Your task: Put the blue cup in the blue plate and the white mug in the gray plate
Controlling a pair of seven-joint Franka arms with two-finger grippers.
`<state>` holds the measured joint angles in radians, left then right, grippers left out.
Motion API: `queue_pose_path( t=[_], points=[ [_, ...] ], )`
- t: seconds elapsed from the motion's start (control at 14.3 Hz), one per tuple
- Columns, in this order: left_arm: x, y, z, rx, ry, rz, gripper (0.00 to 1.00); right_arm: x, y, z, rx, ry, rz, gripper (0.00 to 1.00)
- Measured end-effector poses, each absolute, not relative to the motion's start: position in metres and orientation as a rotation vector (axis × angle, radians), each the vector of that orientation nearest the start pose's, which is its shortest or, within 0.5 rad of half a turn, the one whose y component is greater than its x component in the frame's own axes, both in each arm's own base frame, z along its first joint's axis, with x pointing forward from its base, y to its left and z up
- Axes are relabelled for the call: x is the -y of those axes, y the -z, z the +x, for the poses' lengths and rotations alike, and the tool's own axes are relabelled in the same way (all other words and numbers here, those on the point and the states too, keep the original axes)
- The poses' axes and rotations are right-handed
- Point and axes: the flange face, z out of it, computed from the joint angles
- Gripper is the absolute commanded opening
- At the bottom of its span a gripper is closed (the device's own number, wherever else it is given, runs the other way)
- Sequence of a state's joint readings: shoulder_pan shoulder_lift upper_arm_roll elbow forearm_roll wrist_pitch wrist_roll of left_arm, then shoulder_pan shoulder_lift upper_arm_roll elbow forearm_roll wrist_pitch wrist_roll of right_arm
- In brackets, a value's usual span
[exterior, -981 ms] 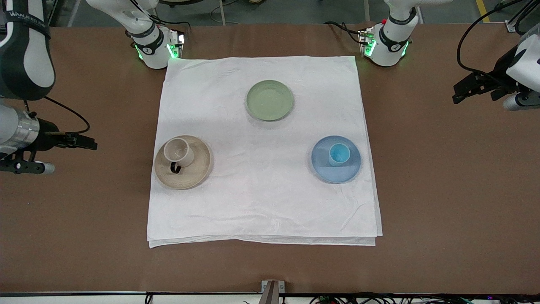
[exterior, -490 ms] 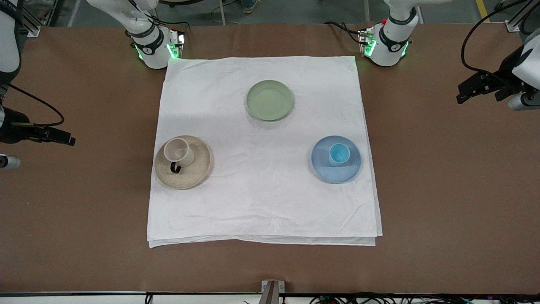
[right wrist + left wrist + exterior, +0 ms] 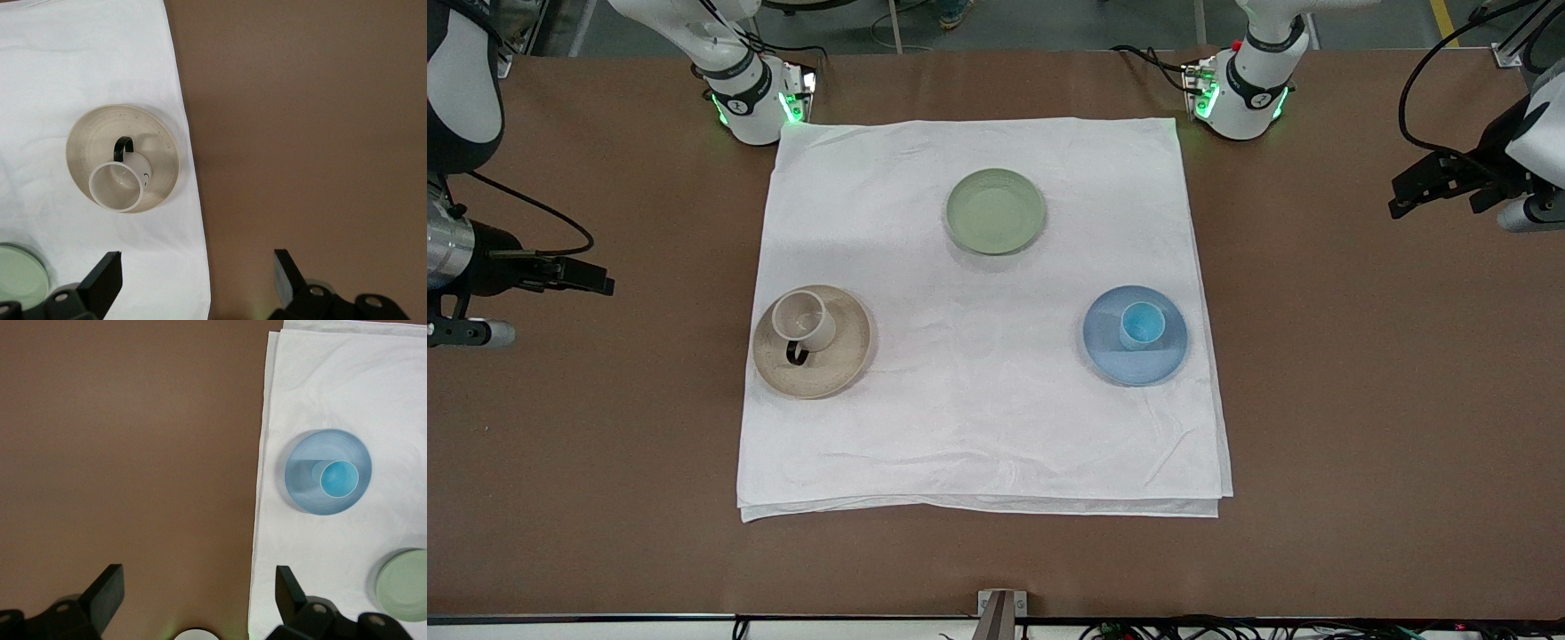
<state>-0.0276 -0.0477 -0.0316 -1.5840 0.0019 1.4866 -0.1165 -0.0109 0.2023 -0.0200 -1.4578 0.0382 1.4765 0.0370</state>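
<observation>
The blue cup (image 3: 1142, 324) stands upright in the blue plate (image 3: 1138, 366) on the white cloth, toward the left arm's end. It also shows in the left wrist view (image 3: 339, 479) inside the blue plate (image 3: 301, 479). The white mug (image 3: 804, 320) stands on the gray plate (image 3: 823, 378) toward the right arm's end, its dark handle pointing to the front camera. The right wrist view shows the mug (image 3: 120, 185) on the gray plate (image 3: 90, 137). My left gripper (image 3: 1400, 197) (image 3: 199, 587) is open and empty over bare table. My right gripper (image 3: 603, 286) (image 3: 197, 270) is open and empty over bare table.
A pale green plate (image 3: 995, 211) lies on the white cloth (image 3: 978, 436) farther from the front camera, between the two arm bases. It shows in both wrist views (image 3: 403, 585) (image 3: 20, 280). Brown table surrounds the cloth.
My right gripper swung out toward its end of the table, then came back a little toward the cloth. My left gripper drew slightly away from the cloth, then held still. The dishes did not move.
</observation>
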Motion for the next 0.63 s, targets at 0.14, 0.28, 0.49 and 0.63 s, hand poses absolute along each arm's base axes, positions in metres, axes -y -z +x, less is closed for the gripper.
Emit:
queue_pose_path(
  t=[0.14,0.28,0.49,0.63],
  points=[
    [0.032,-0.637,0.530,0.088,-0.077,-3.132,1.00,0.014,-0.558,0.596,-0.107,-0.274,-3.094,1.00],
    [0.033,-0.637,0.530,0.087,-0.076,-3.132,1.00,0.014,-0.564,0.587,-0.108,-0.249,-3.096,1.00],
    [0.033,-0.637,0.530,0.087,-0.076,-3.132,1.00,0.014,-0.577,0.566,-0.109,-0.215,-3.097,1.00],
    [0.032,-0.637,0.530,0.088,-0.076,-3.132,1.00,0.014,-0.585,0.554,-0.108,-0.198,-3.097,1.00]
  ],
)
